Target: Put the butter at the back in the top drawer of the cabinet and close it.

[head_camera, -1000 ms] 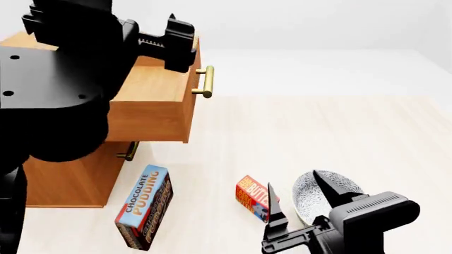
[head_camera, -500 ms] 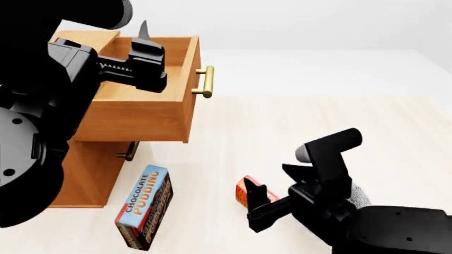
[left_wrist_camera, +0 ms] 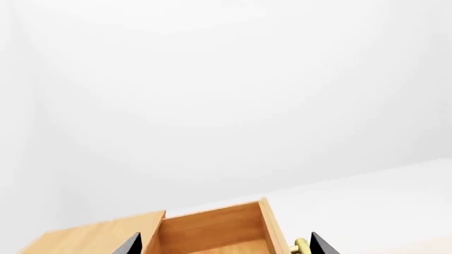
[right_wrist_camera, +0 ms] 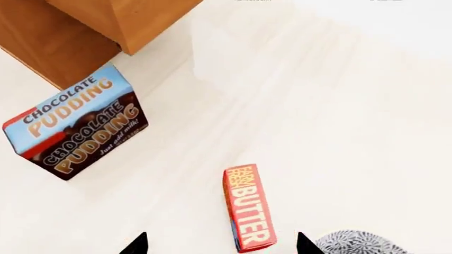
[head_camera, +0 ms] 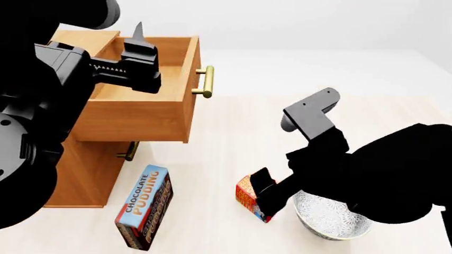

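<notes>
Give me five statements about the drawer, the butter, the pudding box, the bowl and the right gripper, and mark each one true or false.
1. The light-brown wooden cabinet's top drawer with the brass bar handle stands pulled open. True.
2. The small red and orange butter box lies inside that drawer. False: it rests on the pale floor, outside the cabinet.
3. The right gripper is clamped shut on the butter. False: its fingertips stand apart on either side of the box, open.
4. The blue and brown Chocolate Pudding box sits on the floor near the cabinet's base. True.
5. The grey patterned bowl sits on top of the cabinet. False: it is on the floor beside the butter.
</notes>
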You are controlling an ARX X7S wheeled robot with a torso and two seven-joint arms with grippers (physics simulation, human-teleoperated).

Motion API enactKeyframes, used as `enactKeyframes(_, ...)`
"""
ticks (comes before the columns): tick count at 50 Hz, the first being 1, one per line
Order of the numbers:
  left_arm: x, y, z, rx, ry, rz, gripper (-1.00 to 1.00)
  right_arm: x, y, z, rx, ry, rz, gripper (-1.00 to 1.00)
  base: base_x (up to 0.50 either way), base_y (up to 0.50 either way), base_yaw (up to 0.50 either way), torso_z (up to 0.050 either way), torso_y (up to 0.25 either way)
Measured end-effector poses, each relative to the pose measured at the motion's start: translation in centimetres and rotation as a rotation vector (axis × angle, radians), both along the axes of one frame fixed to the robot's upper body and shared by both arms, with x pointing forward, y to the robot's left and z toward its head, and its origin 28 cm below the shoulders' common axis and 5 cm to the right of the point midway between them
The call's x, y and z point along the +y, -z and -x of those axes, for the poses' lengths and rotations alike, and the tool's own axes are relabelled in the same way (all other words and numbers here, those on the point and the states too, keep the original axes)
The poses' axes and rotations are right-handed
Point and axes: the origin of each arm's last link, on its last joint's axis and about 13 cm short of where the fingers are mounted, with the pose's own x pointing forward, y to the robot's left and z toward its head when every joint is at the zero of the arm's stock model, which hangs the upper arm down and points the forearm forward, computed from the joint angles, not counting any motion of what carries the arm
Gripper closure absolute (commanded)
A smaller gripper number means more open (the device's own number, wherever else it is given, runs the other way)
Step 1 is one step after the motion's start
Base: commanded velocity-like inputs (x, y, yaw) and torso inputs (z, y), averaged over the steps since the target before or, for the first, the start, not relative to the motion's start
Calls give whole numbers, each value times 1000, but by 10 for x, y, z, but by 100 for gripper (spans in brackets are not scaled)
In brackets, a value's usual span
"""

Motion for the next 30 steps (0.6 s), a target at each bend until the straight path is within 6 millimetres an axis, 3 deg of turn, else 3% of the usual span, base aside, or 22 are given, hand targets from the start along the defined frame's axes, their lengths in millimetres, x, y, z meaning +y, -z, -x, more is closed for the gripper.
enactKeyframes(10, 1, 2, -1, 11, 7, 14, -100, 2, -13, -24, 7, -5, 33, -100, 0, 0, 0, 0, 0)
enactKeyframes(30, 3, 3, 2, 23, 18, 33, -100, 17, 1, -63, 204, -73, 117, -100, 0, 0, 0, 0, 0)
